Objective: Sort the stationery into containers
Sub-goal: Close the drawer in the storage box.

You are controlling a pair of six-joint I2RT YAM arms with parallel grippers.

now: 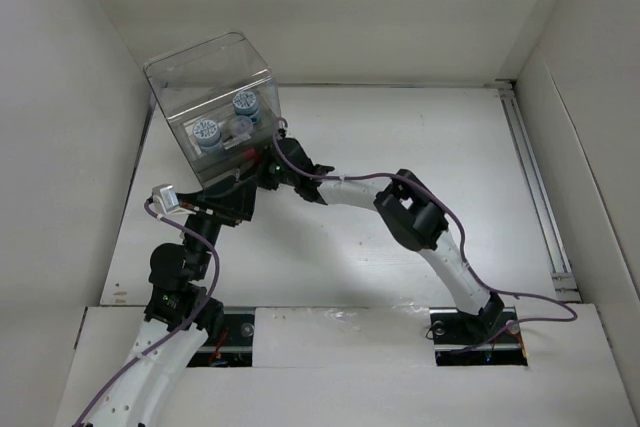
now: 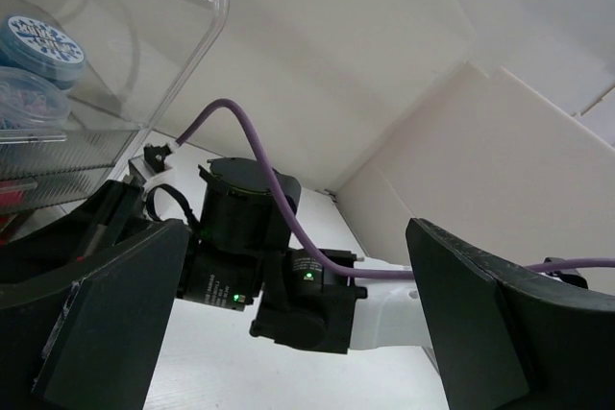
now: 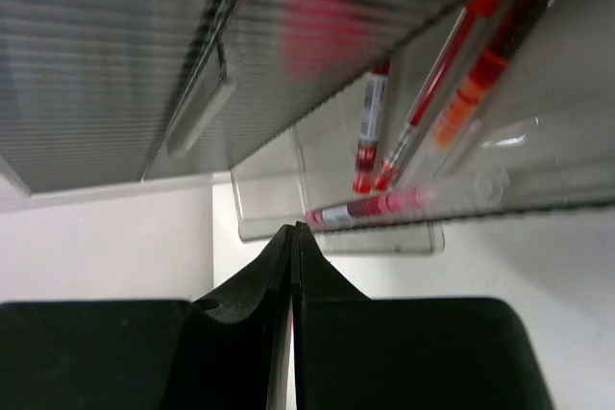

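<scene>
the clear organiser box (image 1: pixel 215 87) stands on the white table (image 1: pixel 420 157). behind the box's clear front wall sit two blue-and-white rolls (image 1: pixel 207 133), with a paler round thing between them that is too blurred to name. at the foot of the box front a shallow clear drawer (image 3: pixel 384 237) sticks out. several red pens (image 3: pixel 370 127) lie in it, three slanting back into the box and one crosswise along the drawer's front lip.

the right tool (image 3: pixel 293 229) is at that drawer, its tips just under the front lip. its two fingers are pressed flat together with nothing between them. i cannot tell whether the tips touch the lip.

the left tool (image 2: pixel 288 237) hangs just in front of the box, near its lower front corner. its fingers (image 2: pixel 106 324) stand wide apart and hold nothing. between those fingers, the left wrist view shows the right arm's dark wrist (image 2: pixel 245 228) beside the box, with a purple cable (image 2: pixel 259 141) arching over it. one roll shows through the box's rounded wall.
</scene>
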